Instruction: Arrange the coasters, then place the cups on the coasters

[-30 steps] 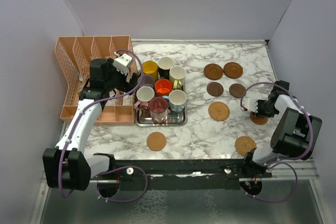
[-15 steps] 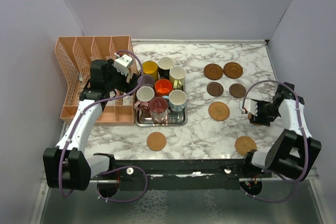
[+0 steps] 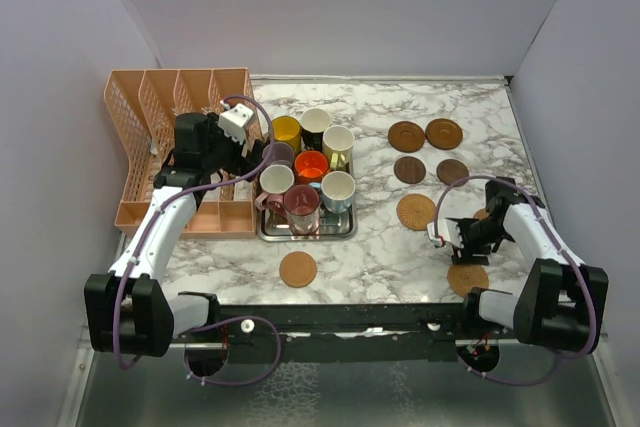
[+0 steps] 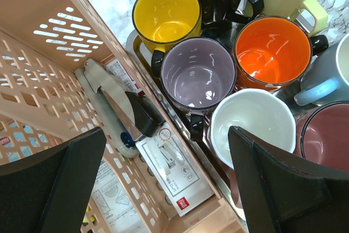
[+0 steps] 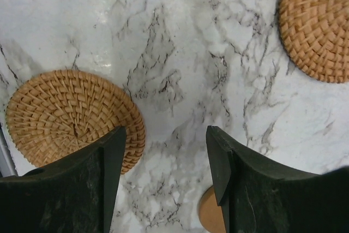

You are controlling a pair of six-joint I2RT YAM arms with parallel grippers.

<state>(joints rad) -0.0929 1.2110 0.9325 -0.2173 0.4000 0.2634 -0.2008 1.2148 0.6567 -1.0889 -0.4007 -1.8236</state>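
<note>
On marble (image 5: 180,53), a woven coaster (image 5: 60,113) lies seemingly partly beneath the right tool (image 5: 166,154).

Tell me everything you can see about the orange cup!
The orange cup is shiny bright orange inside, with a dark rim and a black handle. It looks glazed, like ceramic. It stands upright and empty on the metal tray, packed among the other cups, right beside the purple cup. Nothing holds it.

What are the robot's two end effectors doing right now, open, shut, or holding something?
Left end effector: open, holding nothing.
Right end effector: open, holding nothing.
</note>
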